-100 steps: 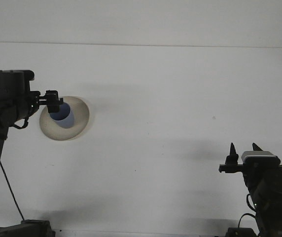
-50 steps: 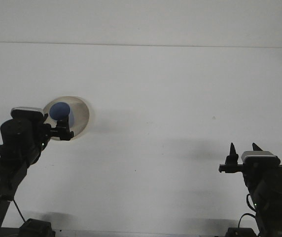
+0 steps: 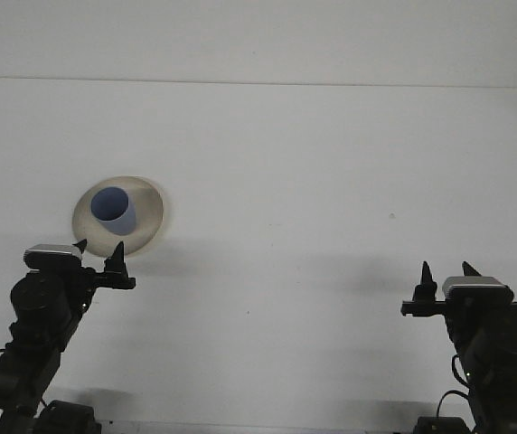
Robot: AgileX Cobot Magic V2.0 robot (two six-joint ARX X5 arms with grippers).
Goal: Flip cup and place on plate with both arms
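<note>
Cup (image 3: 113,209) now standing mouth-up on the plate (image 3: 148,204), at the left of the tabletop (image 3: 313,163), touched by nothing. Left tool (image 3: 100,252) pulled back from the plate over the last second: a second ago at the cup's rim, half a second ago retreating past the plate's near edge, now just in front of it, lowered near its rest pose. Fingers parted, empty. Right tool (image 3: 446,277) unchanged across all three pictures, parked low at the right, well apart from the plate, fingers likewise parted and holding nothing. Cup itself shifted little since release; seems steady and upright. By the look of it, placing done and task essentially complete, only the left arm's return to rest remaining.
</note>
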